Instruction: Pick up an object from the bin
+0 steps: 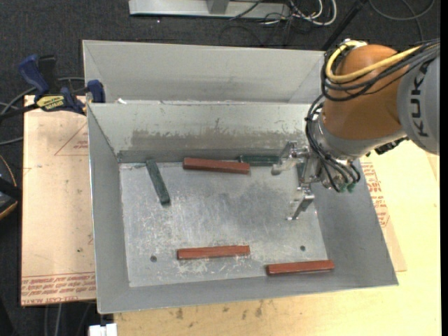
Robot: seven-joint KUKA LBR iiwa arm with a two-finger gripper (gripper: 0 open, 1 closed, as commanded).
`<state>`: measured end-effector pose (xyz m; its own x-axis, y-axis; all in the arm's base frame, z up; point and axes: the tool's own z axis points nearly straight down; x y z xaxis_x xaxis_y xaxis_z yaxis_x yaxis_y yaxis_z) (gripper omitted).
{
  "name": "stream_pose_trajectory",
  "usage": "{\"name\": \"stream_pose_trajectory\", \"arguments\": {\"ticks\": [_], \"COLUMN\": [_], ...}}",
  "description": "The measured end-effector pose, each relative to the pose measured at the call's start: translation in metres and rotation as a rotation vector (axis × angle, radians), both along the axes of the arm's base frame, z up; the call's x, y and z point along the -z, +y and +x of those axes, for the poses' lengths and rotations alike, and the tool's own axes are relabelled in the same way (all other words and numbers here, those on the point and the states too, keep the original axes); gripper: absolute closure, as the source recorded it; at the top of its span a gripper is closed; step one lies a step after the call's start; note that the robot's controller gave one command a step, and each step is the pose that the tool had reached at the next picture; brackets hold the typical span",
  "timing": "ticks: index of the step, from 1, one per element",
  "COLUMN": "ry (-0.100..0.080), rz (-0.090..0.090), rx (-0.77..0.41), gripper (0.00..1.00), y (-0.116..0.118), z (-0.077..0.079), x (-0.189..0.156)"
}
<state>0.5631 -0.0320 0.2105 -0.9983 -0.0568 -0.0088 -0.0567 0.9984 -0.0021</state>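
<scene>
My gripper (301,200) hangs low over the bin's right side, above bare floor. A short dark green bar (260,160) lies just to its upper left against the back wall, end to end with a red-brown bar (217,165). Another red-brown bar (299,267) lies below the gripper near the front right corner. The gripper touches none of these things.
A third red-brown bar (213,253) lies at the front middle. A second dark green bar (157,181) lies slanted at the back left. The arm with its orange cover and cables reaches in over the right wall.
</scene>
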Motion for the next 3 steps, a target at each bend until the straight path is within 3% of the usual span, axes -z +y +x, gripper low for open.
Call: {"name": "stream_pose_trajectory", "arguments": {"ticks": [1, 2, 3], "ry": [0.007, 0.007, -0.002], "rz": [0.001, 0.008, 0.001], "rx": [-0.182, -0.187, -0.368], "gripper": [0.0, 0.0, 1.0], "y": [0.059, 0.071, 0.088], "z": [-0.047, -0.034, -0.064], "x": [0.046, 0.081, 0.134]}}
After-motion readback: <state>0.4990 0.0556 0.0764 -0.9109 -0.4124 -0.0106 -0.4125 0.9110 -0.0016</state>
